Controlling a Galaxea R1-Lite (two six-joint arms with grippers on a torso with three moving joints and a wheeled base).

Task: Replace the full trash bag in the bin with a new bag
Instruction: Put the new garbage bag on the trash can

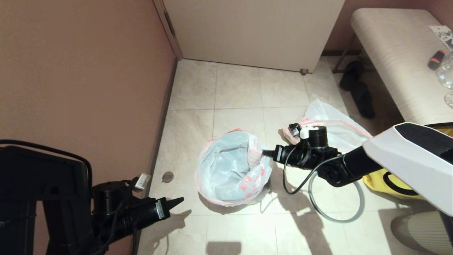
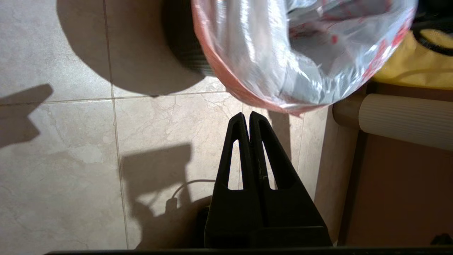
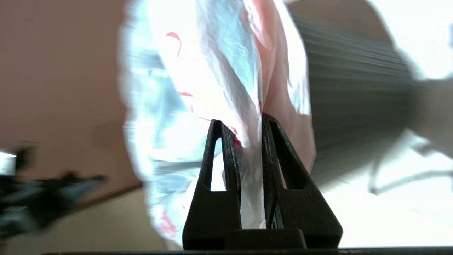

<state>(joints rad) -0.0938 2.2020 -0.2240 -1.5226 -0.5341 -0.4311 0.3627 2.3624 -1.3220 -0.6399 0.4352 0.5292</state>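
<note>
Centre of head frame: new bag (image 1: pixel 231 166) draped over the bin (image 2: pixel 187 53), hem pinched between narrow-set fingers of right gripper (image 1: pixel 266 153). Right of centre: full trash bag (image 1: pixel 329 124) on floor. Lower left: left gripper (image 1: pixel 178 202), closed, empty.

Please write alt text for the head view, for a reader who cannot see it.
On a tiled floor, the right hand pinches the pink-red hem of the new bag, which is spread over the bin. The full trash bag and a grey hoop lie behind the arm; the left hand hovers shut, low by the wall.
</note>
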